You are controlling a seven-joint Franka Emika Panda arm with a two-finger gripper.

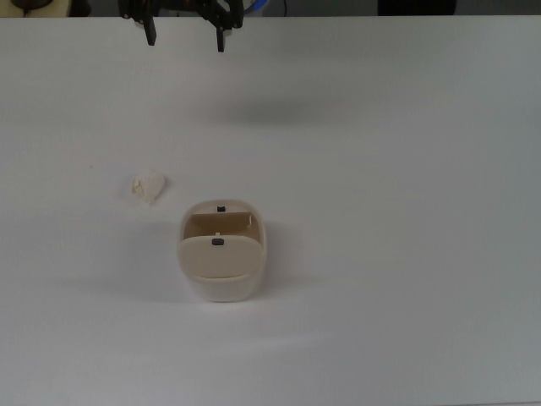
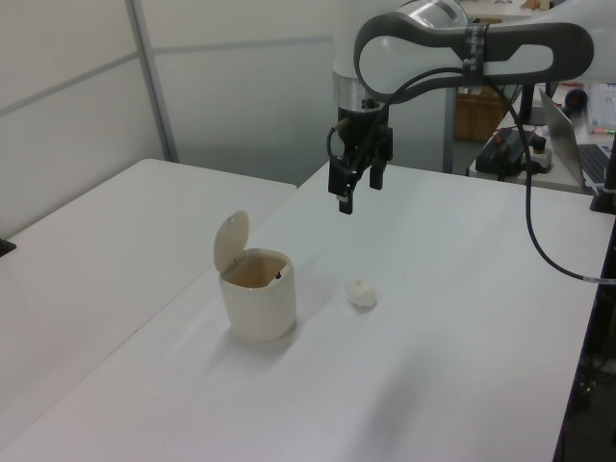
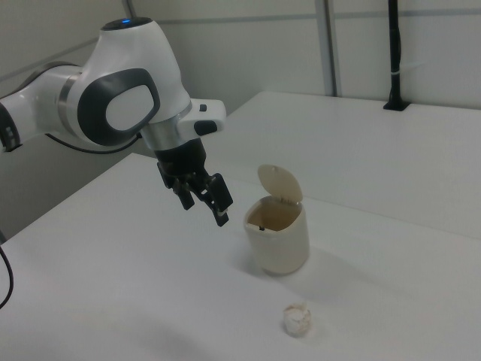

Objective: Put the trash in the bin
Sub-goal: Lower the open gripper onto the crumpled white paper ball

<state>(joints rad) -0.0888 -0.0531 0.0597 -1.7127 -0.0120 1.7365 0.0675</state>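
The trash point(image 1: 149, 187) point(image 2: 362, 293) point(image 3: 297, 320) is a small crumpled off-white wad lying on the white table. A short way from it stands the bin point(image 1: 221, 250) point(image 2: 257, 294) point(image 3: 278, 235), cream-beige, its flap lid tipped up so the inside shows. My gripper point(image 1: 186, 34) point(image 2: 358, 191) point(image 3: 204, 207) hangs open and empty above the table, well apart from both. In the top view it sits at the upper edge, beyond the trash and bin.
The white table point(image 1: 389, 169) spreads wide around the two objects. A second table point(image 2: 87, 241) adjoins it at the left view's left. A laptop and cables point(image 2: 577, 135) sit at the left view's far right; a black post point(image 3: 394, 60) stands at the right view's back.
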